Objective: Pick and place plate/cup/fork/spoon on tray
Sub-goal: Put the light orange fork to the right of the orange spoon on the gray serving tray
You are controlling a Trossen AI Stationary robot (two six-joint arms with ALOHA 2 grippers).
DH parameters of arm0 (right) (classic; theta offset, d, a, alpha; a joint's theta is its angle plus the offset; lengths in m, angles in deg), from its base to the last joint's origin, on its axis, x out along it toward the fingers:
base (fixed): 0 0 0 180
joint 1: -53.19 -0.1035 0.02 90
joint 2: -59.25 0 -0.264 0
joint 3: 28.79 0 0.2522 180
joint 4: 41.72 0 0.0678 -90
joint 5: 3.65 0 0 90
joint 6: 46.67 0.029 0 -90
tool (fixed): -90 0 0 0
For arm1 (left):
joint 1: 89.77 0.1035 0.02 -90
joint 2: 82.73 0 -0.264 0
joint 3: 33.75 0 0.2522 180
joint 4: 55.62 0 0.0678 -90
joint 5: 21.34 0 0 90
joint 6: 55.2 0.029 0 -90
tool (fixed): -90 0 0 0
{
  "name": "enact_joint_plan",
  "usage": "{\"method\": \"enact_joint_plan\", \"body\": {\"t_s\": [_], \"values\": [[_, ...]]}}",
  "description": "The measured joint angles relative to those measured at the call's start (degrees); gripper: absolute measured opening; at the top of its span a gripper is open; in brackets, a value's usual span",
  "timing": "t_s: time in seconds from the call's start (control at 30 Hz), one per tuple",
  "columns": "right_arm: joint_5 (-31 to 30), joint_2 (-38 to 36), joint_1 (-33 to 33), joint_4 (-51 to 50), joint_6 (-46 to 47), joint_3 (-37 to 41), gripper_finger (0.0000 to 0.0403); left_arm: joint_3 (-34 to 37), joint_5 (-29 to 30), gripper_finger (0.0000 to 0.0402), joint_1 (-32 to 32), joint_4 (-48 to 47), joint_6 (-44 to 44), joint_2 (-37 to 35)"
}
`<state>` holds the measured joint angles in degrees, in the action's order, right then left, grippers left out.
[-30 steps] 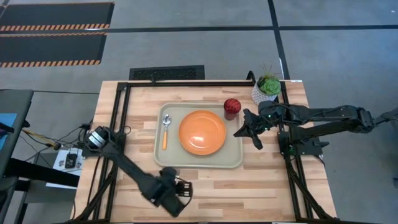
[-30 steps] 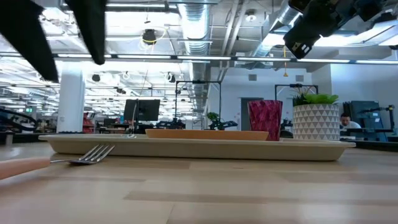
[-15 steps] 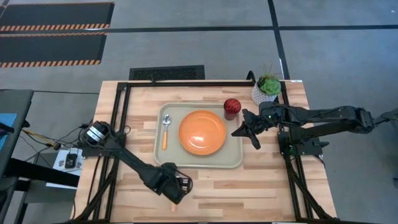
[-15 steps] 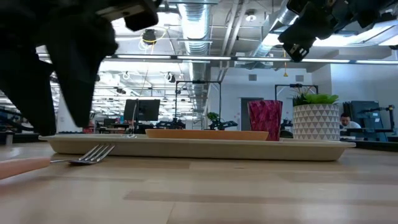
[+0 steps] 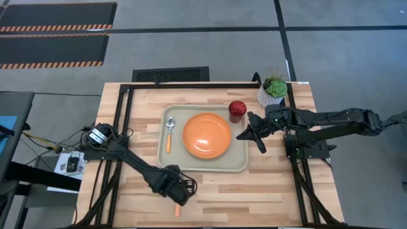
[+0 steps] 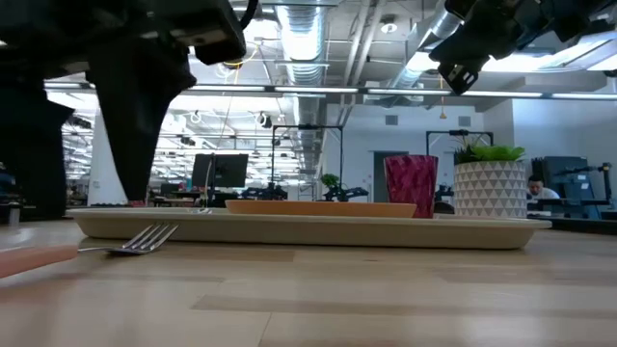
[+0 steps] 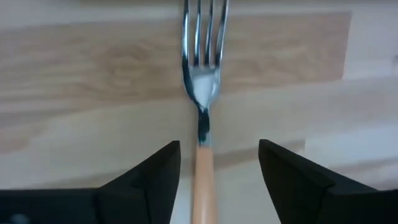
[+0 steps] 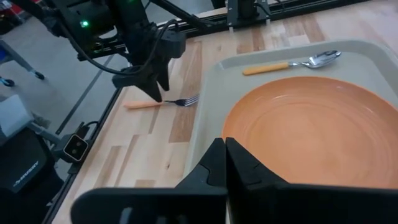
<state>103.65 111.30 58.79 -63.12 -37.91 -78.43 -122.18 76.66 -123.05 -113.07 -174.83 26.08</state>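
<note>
The fork (image 7: 202,93) lies flat on the bare wood near the table's near edge, outside the tray (image 5: 238,164); its orange handle end shows in the high view (image 5: 177,210). My left gripper (image 7: 219,146) is open, low over the fork, one finger on either side of the handle's tine end, touching nothing. The orange plate (image 5: 206,135) and the spoon (image 5: 169,132) lie in the tray. The red cup (image 5: 237,109) stands at the tray's far right corner. My right gripper (image 5: 249,135) is shut and empty above the tray's right rim.
A white pot with a green plant (image 5: 273,90) stands at the far right of the table, behind the cup. A black frame (image 5: 124,121) runs along the table's left, far and right sides. Bare wood lies between the tray and the near edge.
My left gripper has gone from the near edge toward the table's far edge and down, ending low over the fork with its fingers either side of the handle. The fork has stayed where it was.
</note>
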Motion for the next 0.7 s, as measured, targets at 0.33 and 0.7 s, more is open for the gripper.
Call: {"method": "enact_joint_plan", "body": {"t_s": [0.33, 0.7], "values": [[-0.67, 0.0, 0.04, 0.52, -0.22, 0.0, 0.0006, -0.02, -2.9, 0.0181, 1.05, 0.65, 1.02, 2.97], [-0.96, 0.0, 0.19, 0.63, -0.39, 0.0, 0.0006, 0.02, -4.03, 0.0159, 1.15, 1.59, 1.92, 4.38]]}}
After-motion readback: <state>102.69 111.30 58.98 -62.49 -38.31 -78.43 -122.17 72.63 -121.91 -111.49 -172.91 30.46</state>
